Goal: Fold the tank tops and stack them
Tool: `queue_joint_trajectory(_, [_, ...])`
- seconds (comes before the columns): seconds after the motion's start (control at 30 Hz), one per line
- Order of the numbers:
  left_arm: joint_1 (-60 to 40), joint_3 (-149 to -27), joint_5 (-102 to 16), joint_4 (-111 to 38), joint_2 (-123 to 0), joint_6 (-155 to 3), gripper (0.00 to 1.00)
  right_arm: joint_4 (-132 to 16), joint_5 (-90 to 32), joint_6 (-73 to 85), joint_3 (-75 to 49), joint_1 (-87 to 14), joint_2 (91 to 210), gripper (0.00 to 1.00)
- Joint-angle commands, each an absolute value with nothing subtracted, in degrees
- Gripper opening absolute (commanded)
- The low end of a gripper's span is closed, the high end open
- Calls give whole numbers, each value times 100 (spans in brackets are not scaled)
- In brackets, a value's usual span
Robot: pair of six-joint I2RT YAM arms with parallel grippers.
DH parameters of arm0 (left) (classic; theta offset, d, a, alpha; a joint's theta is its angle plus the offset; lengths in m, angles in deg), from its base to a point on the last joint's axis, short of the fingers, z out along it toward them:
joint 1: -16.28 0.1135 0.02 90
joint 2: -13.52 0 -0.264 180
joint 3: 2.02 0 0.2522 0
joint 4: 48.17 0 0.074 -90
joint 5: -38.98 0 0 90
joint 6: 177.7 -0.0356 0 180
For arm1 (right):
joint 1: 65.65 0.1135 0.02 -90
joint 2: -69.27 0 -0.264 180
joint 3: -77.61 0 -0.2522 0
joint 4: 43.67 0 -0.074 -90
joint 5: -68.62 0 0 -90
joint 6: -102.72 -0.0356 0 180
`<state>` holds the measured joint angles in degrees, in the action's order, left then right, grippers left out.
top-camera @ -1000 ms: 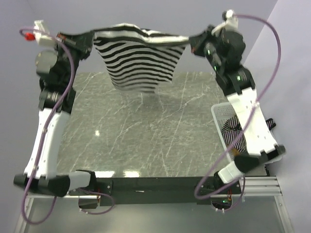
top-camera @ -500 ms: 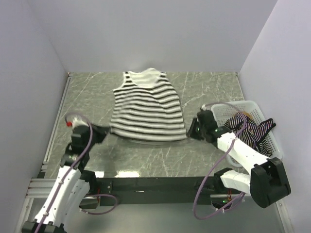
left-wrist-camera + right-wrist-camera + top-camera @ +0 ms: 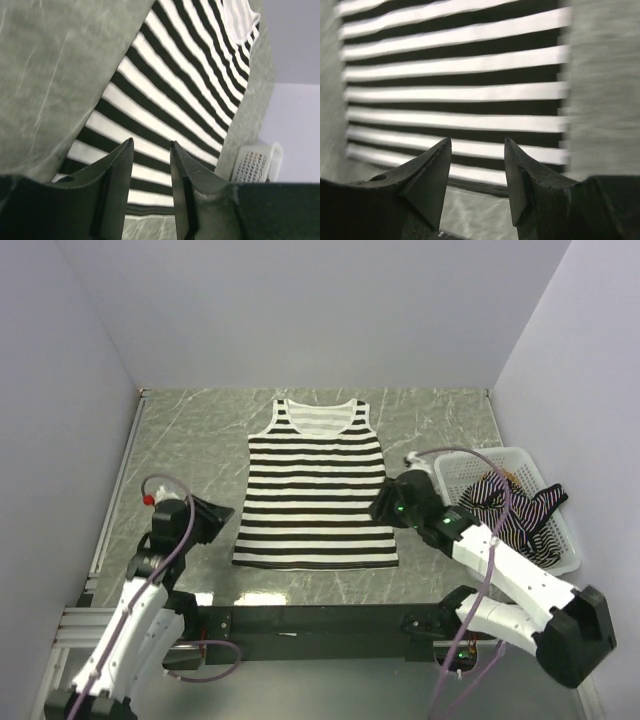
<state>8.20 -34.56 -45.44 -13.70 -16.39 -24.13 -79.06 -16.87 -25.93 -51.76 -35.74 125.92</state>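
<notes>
1. The black-and-white striped tank top (image 3: pixel 315 490) — hanging in the air a second ago — now lies flat on the table (image 3: pixel 450 430).
2. The left gripper (image 3: pixel 225 512) and right gripper (image 3: pixel 379 507) now stand parted and empty, low beside its hem.

Right gripper (image 3: pixel 477 142) parted (empty) above blurred, seemingly flat striped tank top (image 3: pixel 455 95).

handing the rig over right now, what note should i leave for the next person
Left gripper open and empty, beside the bold striped top's lower left edge.
Right gripper open and empty, by its lower right edge.
That top lies flat and unfolded on the table, neck away from the arms.
Thin-striped top hangs in the white basket.
Done: one top spread. Left: all folding and stacking.
</notes>
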Motion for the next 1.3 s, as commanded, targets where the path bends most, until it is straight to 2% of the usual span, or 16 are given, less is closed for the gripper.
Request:
queue_joint_trajectory(0.0, [828,-4369,-5066,-2105,-2755,-2854,41,-7827,-997,-3024,-4654,-2464,13094,54])
queue_joint_trajectory(0.1, [837,-5317,-5320,-2053,-3890,-3214,38,-7502,-795,-3447,-4223,-1426,14006,51])
queue_joint_trajectory(0.2, [924,-6135,-5462,-1887,-4438,-3689,38,-7387,-470,-3676,-3381,-476,15139,47])
queue_joint_trajectory(0.33, [1511,-7104,-5437,-1439,-4580,-4005,38,-7518,-433,-3676,-1565,272,16785,39])
queue_joint_trajectory(0.5, [1987,-8254,-5305,-1017,-4528,-4208,39,-8255,-345,-3483,196,712,18595,36])
queue_joint_trajectory(0.63, [2163,-8696,-5261,-778,-4510,-4358,39,-8652,-337,-3386,1189,870,19240,36])
queue_joint_trajectory(0.93, [2252,-8662,-4988,-945,-4431,-4296,37,-9460,76,-3254,2324,1081,20119,36])
queue_joint_trajectory(1.27, [2261,-8337,-4857,-1129,-4440,-4226,36,-9707,235,-3184,2519,1196,20515,38])
